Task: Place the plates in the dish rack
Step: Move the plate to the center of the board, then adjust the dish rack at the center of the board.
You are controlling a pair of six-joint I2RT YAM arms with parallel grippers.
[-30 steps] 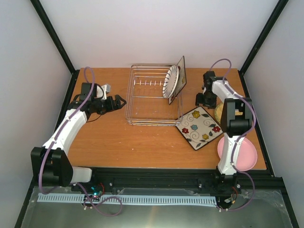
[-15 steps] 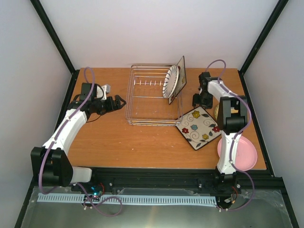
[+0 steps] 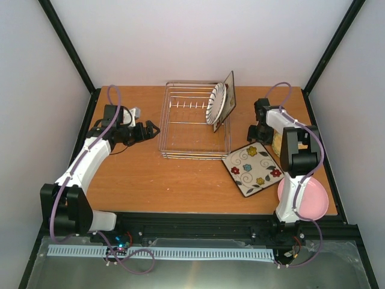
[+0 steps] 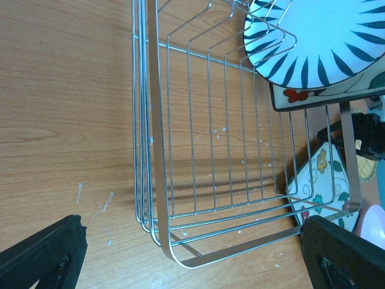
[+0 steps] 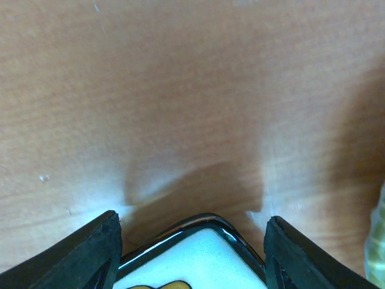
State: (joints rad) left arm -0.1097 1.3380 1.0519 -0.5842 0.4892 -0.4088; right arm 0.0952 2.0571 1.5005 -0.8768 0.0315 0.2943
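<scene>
Our right gripper [image 3: 257, 129] has dropped astride the floral plate's [image 3: 254, 168] corner, jaws parted, nudging it nearer, so we judge a pickup is starting. Our left gripper [image 3: 151, 128] waits open by the rack [image 3: 194, 155].

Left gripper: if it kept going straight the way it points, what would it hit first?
Probably the dish rack: its nearest wire side wall lies straight ahead of the open left gripper.
</scene>
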